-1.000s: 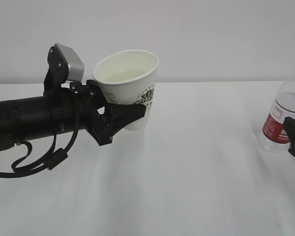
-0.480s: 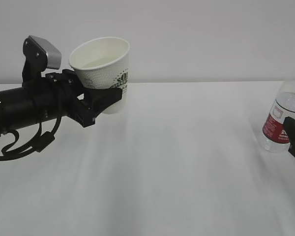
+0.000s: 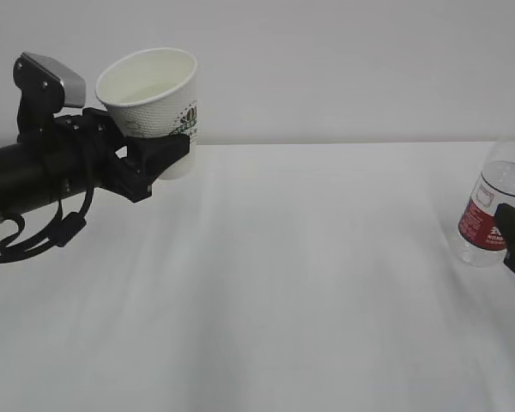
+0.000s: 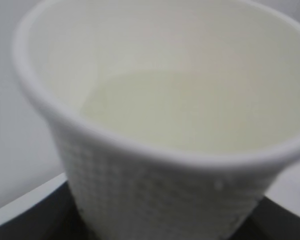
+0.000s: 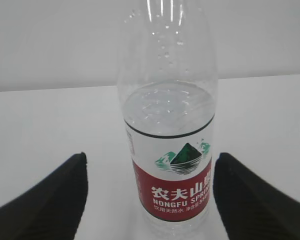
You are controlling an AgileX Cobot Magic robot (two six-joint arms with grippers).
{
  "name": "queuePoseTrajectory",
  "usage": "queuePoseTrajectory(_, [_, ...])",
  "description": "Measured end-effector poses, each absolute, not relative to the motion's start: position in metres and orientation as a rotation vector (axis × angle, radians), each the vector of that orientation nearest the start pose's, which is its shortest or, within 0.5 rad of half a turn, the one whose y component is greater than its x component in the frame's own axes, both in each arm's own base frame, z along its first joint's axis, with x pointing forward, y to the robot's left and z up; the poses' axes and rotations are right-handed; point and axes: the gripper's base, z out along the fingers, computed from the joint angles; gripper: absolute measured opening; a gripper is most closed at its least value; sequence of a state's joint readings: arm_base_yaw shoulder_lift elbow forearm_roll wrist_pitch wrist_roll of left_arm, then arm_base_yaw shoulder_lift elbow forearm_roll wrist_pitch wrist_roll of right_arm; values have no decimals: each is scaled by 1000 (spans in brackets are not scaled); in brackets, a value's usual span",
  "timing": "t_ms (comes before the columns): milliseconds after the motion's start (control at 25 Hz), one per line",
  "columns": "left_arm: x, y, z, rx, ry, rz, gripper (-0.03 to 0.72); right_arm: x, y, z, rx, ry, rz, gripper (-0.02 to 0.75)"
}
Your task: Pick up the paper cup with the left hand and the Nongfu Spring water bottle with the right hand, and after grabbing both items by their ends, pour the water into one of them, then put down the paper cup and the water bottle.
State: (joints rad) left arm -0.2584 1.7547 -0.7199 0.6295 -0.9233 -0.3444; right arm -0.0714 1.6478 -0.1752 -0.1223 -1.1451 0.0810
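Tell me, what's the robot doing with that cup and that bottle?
The left hand is holding the paper cup up in the air, a little tilted, above the white table. There is water inside the cup. Over at the right edge, the Nongfu Spring water bottle stands upright on the table, partly full. The right hand has its fingers open on either side of the bottle, not touching it. So the water looks poured and the bottle is down; the cup is not yet.
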Motion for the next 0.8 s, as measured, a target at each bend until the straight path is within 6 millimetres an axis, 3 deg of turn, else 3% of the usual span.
queuePoseTrajectory(800, [330,-79,195,429,1616,-396,456,216,-5,137,17,1813,75,589])
